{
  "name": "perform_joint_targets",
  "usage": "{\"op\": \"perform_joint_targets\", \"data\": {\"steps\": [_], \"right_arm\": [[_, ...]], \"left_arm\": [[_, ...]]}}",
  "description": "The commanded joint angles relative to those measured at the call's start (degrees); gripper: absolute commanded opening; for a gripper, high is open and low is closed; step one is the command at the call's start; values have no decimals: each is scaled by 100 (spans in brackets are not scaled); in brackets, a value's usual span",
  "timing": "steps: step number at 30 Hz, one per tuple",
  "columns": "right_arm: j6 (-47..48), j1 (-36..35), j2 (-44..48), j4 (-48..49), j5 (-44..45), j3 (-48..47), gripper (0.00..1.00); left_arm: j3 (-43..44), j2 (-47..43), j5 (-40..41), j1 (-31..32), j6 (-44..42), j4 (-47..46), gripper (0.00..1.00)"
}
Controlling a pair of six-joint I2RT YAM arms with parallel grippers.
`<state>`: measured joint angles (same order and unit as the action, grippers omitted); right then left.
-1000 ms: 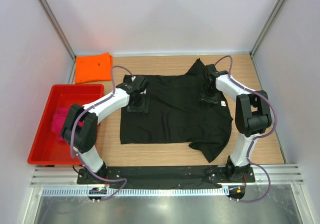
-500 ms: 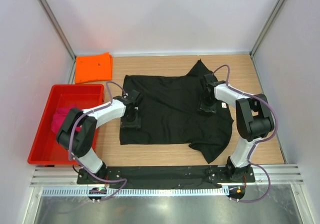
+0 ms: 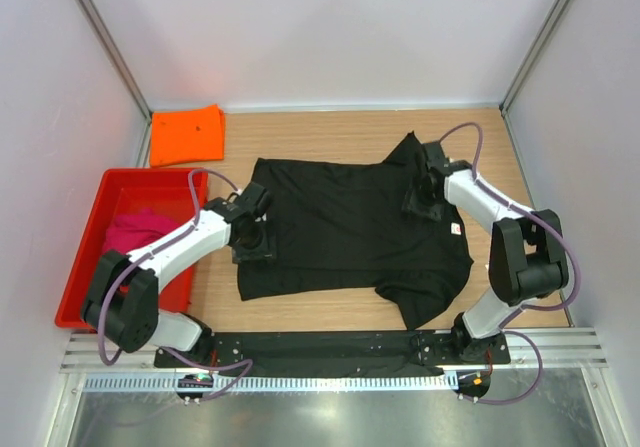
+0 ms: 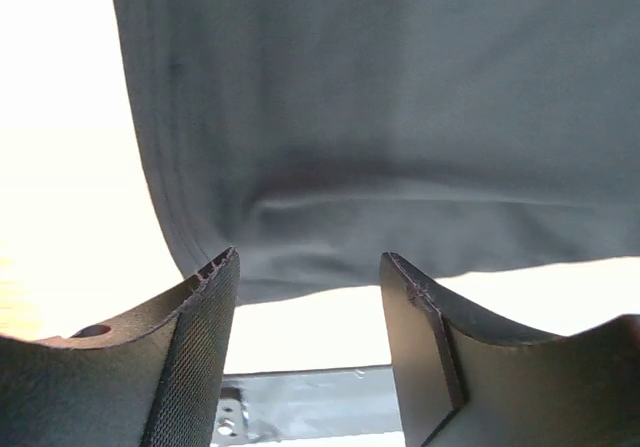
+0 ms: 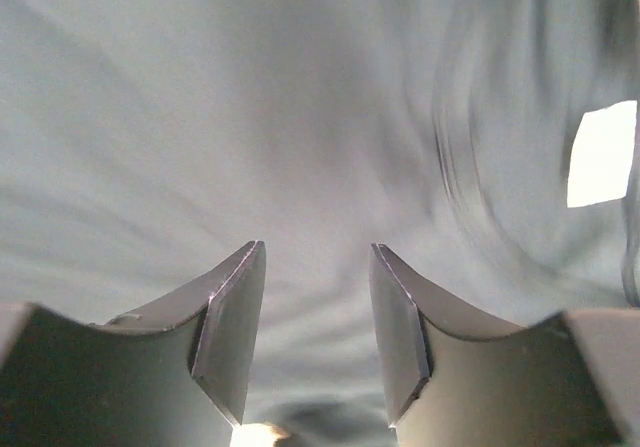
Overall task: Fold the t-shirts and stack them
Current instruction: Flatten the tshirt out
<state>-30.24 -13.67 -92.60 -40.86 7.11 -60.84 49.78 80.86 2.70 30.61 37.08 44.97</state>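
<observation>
Both pincers are seen lowered over the black t-shirt point(image 3: 350, 232), each with its jaws parted and nothing held between them. From above, the left gripper point(image 3: 251, 239) sits at the shirt's left hem edge, and its wrist view shows the gap between the fingers, with dark cloth just beyond and pale table past the hem. The right gripper point(image 3: 421, 199) hangs over the collar end at the right, near the small white tag point(image 3: 457, 229); in its wrist view black cloth with the white tag is seen past the parted fingers.

The black t-shirt is spread flat on the wooden table point(image 3: 330, 132), its long axis running left to right, hem at the left, collar and sleeves at the right. Each end is therefore nearest to the arm on its own side, which is judged to be what the coming move depends on.

An orange t-shirt point(image 3: 186, 134) lies folded at the far left corner, and a pink t-shirt point(image 3: 135, 232) lies in the red tray point(image 3: 92, 304) at the left.

Compared with a second ago, the left gripper has been drawn nearer and leftward to the hem, and the shirt's far edge has shifted nearer with the pull.
</observation>
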Motion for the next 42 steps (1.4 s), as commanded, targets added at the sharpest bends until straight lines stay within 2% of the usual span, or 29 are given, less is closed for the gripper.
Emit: {"op": "perform_joint_targets", "data": {"steps": [1, 3, 6, 8, 12, 17, 23, 28, 36, 39, 41, 42], "right_arm": [[-500, 452, -222, 1298, -122, -1232, 52], [-597, 680, -1021, 1257, -140, -1841, 50], [-789, 901, -2093, 984, -508, -3350, 44], [-904, 998, -2576, 1036, -632, -3679, 39], [-1063, 1016, -3088, 1326, -1009, -4180, 38], [-1247, 1007, -3431, 1309, -1089, -4322, 38], [-1257, 1007, -3449, 1563, -1186, -4033, 37], [-1327, 1016, -3589, 1652, -1309, -4015, 32], [-1292, 998, -3678, 1660, -1344, -4015, 29], [-1274, 998, -3739, 1861, -1432, -4084, 20], [-1423, 954, -3879, 2002, -1537, -4207, 6], [-1493, 928, -3950, 2177, -1703, -4452, 4]], "left_arm": [[750, -167, -444, -11, 2, 126, 61], [1015, 25, -594, -2, -69, 126, 61], [1402, 228, -709, 33, -227, 47, 61], [1569, 281, -753, 33, -315, 20, 60], [1693, 308, -823, 33, -465, 47, 59], [1684, 369, -797, 33, -579, 117, 59], [1693, 518, -850, 33, -623, 143, 58], [1728, 571, -867, 33, -667, 152, 58], [1728, 606, -894, 33, -693, 161, 58], [1754, 633, -894, 33, -693, 170, 58], [1763, 642, -885, 33, -693, 179, 58], [1763, 642, -885, 33, -693, 161, 58]]}}
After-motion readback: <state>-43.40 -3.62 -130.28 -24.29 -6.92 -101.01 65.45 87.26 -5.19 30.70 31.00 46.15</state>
